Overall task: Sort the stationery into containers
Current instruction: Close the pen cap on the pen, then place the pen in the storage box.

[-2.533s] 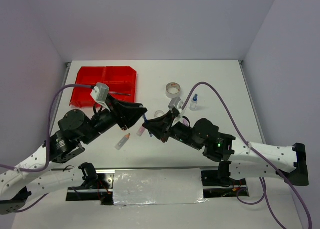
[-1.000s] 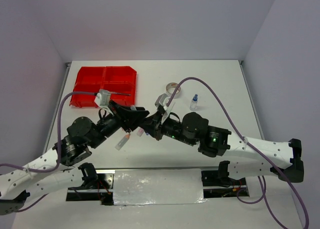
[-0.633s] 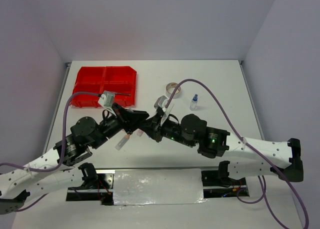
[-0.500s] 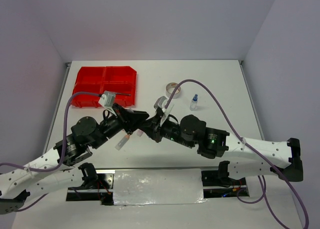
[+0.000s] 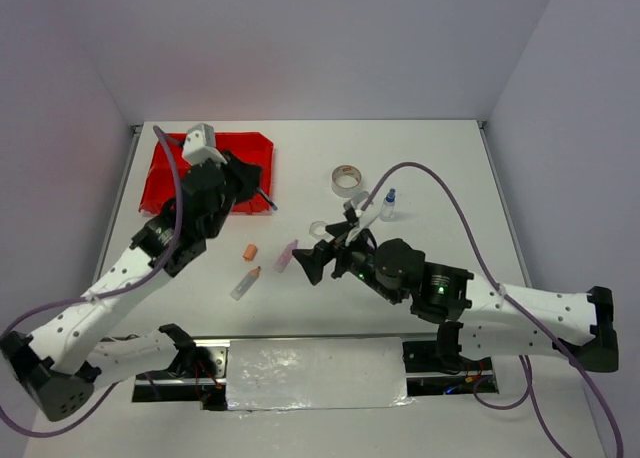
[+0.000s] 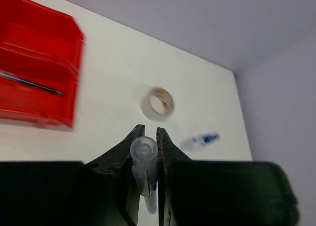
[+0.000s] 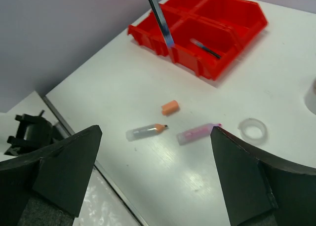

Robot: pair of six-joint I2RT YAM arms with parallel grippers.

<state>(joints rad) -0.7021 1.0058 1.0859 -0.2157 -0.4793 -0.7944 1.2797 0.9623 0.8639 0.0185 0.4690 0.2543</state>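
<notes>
The left gripper (image 6: 146, 133) is pinched narrow on a thin blue pen (image 6: 143, 152), gripped near its clear end. The shaft hangs below the jaws by the edge of the red tray (image 7: 197, 64). The pen looks light, stiff and slick, so it could swivel in that pinch. The right gripper (image 7: 157, 137) stands wide, holding nothing. Just beneath it lies 1 pink marker (image 7: 196, 133), round and likely to roll, best taken across mid-barrel.

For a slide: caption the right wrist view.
Open right gripper above pink marker, orange cap, tape ring; red tray beyond.
</notes>
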